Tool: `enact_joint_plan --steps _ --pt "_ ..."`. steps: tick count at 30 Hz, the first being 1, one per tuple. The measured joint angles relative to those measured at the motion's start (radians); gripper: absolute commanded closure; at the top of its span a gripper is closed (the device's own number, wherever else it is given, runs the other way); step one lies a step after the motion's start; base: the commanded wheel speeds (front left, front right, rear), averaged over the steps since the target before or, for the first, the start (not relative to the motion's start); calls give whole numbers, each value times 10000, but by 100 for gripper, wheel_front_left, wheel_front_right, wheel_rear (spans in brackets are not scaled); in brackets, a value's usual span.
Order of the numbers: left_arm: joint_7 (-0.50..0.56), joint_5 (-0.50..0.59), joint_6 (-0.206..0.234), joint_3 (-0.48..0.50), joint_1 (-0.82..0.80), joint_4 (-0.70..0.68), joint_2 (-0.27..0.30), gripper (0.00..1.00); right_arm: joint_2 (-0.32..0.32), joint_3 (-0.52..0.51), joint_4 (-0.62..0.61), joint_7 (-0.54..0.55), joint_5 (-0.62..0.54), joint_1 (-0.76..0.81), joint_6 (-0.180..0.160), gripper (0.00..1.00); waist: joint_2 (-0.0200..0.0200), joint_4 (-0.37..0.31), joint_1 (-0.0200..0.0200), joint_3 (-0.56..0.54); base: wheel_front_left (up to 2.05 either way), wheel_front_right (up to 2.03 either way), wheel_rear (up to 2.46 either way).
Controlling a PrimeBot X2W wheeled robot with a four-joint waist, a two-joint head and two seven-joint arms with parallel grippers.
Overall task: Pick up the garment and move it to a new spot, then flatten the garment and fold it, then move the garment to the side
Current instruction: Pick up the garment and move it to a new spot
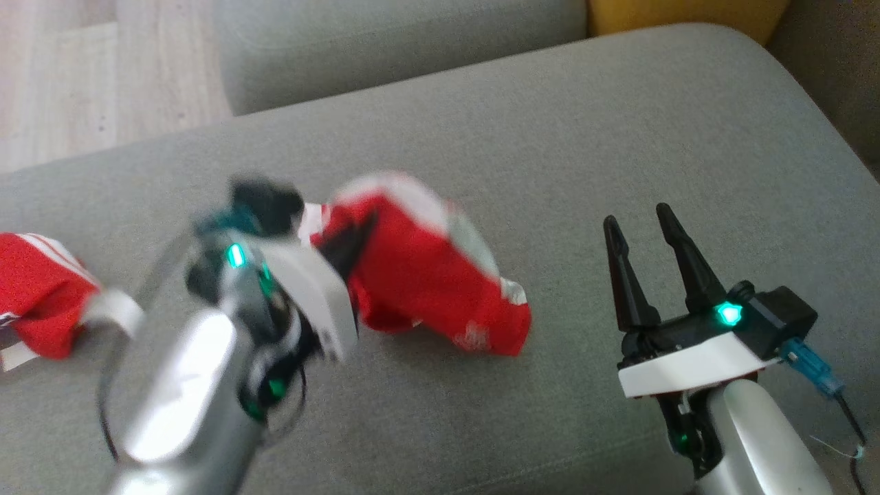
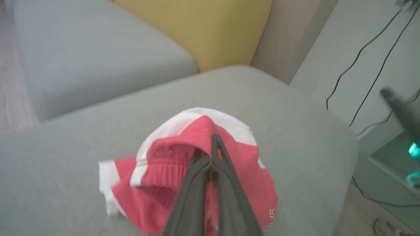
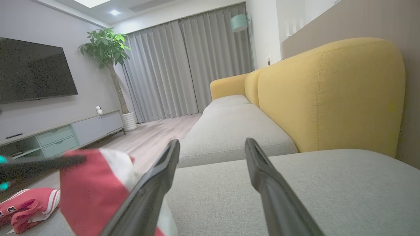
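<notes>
The left gripper [image 2: 210,147] is pinched tight on the red garment [image 1: 426,289] with white trim. The cloth hangs in a bunch from its fingers, over the middle of the grey sofa cushion [image 1: 584,124]. The right gripper [image 1: 636,220] is wide open and holds nothing; it sits off to the right. Another red cloth [image 1: 34,295] with white stripes lies at the cushion's left edge.
</notes>
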Motion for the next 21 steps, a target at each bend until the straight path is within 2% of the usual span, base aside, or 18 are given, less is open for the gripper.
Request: enact_joint_plan --steps 4,5,6,7,10,13,19,21 --pt "-1150 696 -27 -704 861 2010 -291 100 4 94 -17 -12 0 -3 0 0 0 -200 0 263 0 0 0" --pt "-1407 794 -23 -755 964 2502 -418 70 4 127 -12 -12 0 -3 0 0 0 -217 0 310 0 0 0" --pt "-1643 832 -19 -773 1019 2934 -525 30 4 155 8 -12 0 -4 0 0 0 -212 0 339 0 0 0" --pt "-1906 903 -8 -811 1021 3331 -631 0 0 180 42 -12 2 -4 0 0 0 -182 1 349 0 0 0" --pt "-2945 844 6 -698 936 4094 -1007 0 -23 230 90 -12 2 -4 0 0 0 45 1 296 0 0 0" --pt "-3480 826 -25 -623 748 4084 -1034 0 -67 219 104 -12 6 1 0 0 0 256 0 168 0 0 0" --pt "-3822 529 48 2 643 2938 -690 0 -86 -6 86 -12 21 21 0 0 0 621 1 -82 0 0 0" --pt "-3852 435 314 362 692 2272 -345 0 -98 -90 59 -12 29 34 0 0 0 759 0 -162 0 0 0"
